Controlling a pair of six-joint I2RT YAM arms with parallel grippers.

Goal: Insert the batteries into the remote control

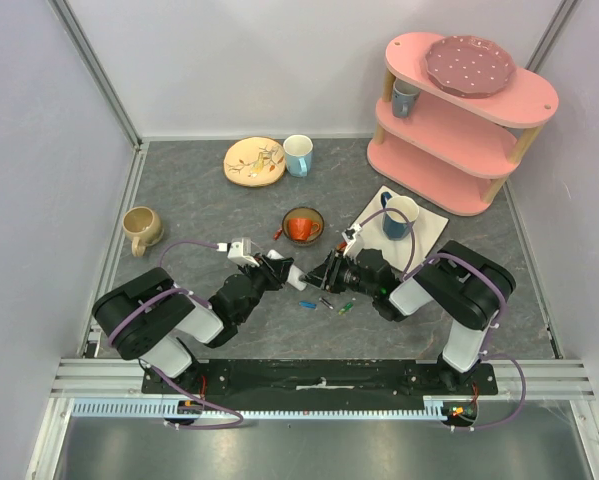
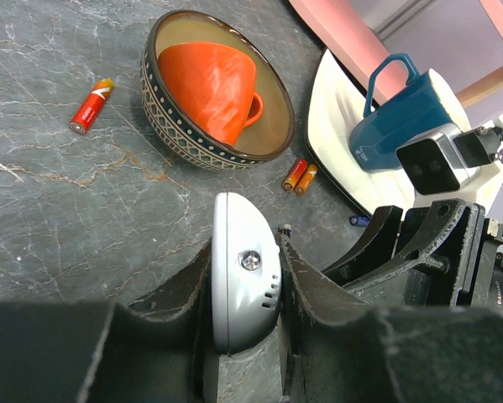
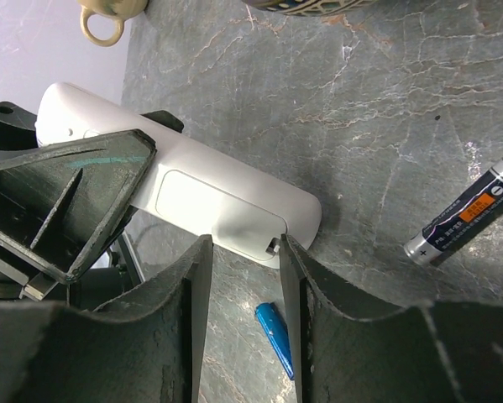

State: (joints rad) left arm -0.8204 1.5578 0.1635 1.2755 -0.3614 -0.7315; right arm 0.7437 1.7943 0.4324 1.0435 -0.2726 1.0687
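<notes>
Left tool clamps the remote control; right tool stands open at its end; batteries lie on the bench.

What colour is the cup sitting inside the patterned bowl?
Orange; the cup shows best in the left wrist view.

Premises present as a robotics test cell: blank pale walls, aluminium frame rails, two robot arms bolted at the near edge of a grey table, household crockery set out beside a pink shelf.
</notes>
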